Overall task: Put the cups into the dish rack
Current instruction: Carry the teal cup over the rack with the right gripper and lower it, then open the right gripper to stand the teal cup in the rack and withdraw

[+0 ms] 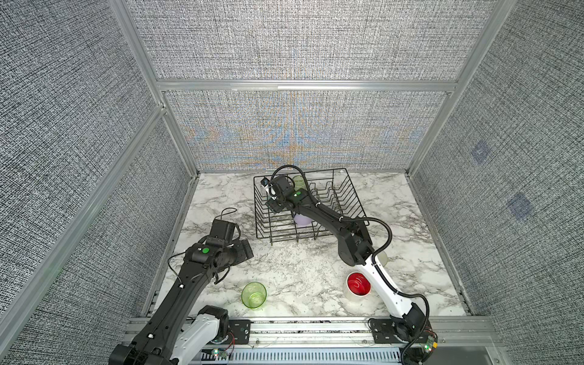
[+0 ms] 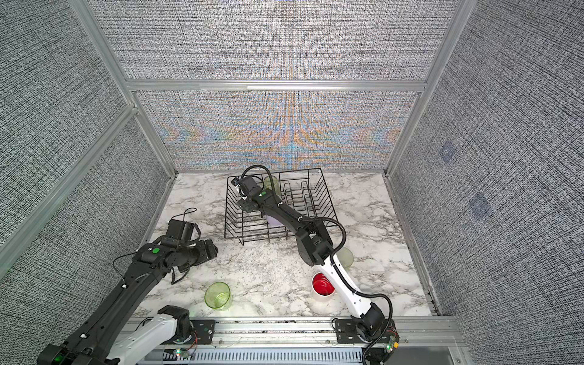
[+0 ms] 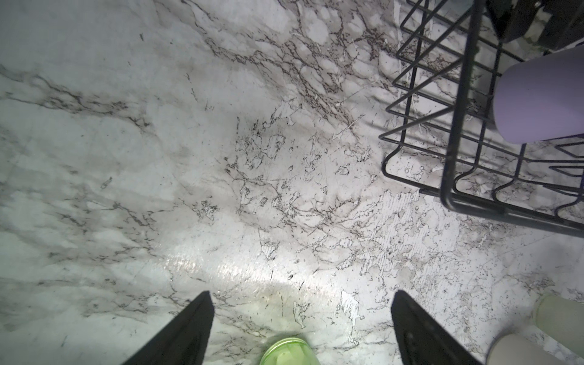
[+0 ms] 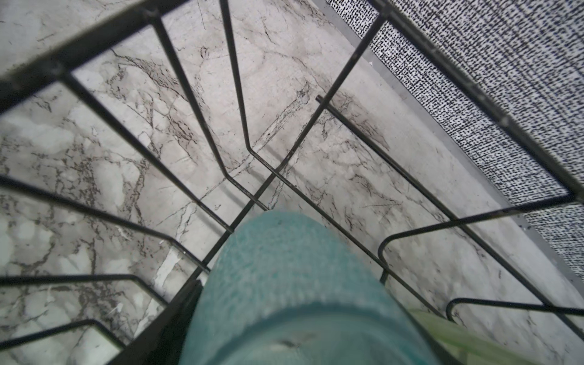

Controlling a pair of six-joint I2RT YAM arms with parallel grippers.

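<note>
Nearest me, a green cup (image 1: 253, 294) and the red-lined cup (image 1: 358, 284) wait on the table, and the left gripper (image 3: 301, 292) hangs wide and empty. Farther back, the right gripper (image 1: 273, 202) stands over the light blue cup (image 4: 284, 284) in the dish rack (image 1: 347, 197). I can't tell if its grip is loosed. Next, I'd say: let go and lift clear of the wires.

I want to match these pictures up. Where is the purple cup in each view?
In a top view: the purple cup in the dish rack, near its front side, partly under the right arm.
In a top view: the same spot.
Left wrist: behind the rack's wires, by its corner.
Right wrist: not in it.
Shared landmark: the black dish rack, in all four.
</note>
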